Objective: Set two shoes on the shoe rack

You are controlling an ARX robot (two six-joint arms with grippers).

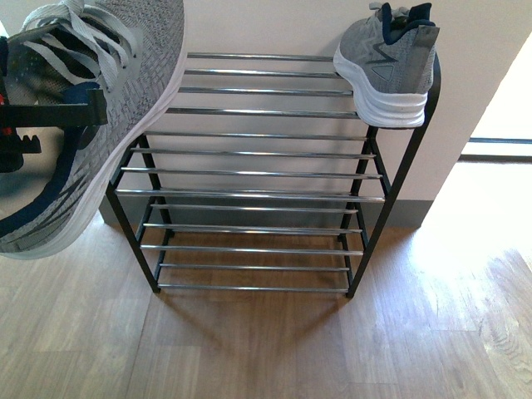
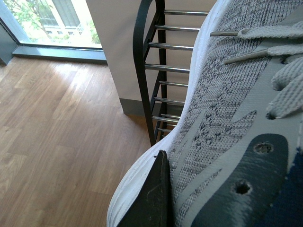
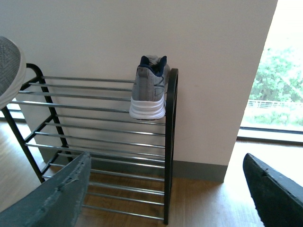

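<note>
A grey knit sneaker (image 1: 100, 116) with a thick white sole hangs tilted in the air at the upper left, its toe over the left end of the shoe rack's top tier. My left gripper (image 1: 83, 116) is shut on it, and the left wrist view shows a dark finger (image 2: 158, 194) pressed against its side (image 2: 222, 109). The second grey sneaker (image 1: 389, 66) stands on the right end of the top tier of the shoe rack (image 1: 249, 170), heel outward (image 3: 149, 92). My right gripper (image 3: 165, 198) is open and holds nothing, in front of the rack's right post (image 3: 169, 142).
The rack stands against a white wall (image 1: 274, 25) with a grey baseboard, on a wood floor (image 1: 266, 349). Its lower chrome tiers (image 1: 249, 249) carry nothing. A bright floor-level window (image 1: 499, 125) lies to the right, another (image 2: 52, 23) to the left.
</note>
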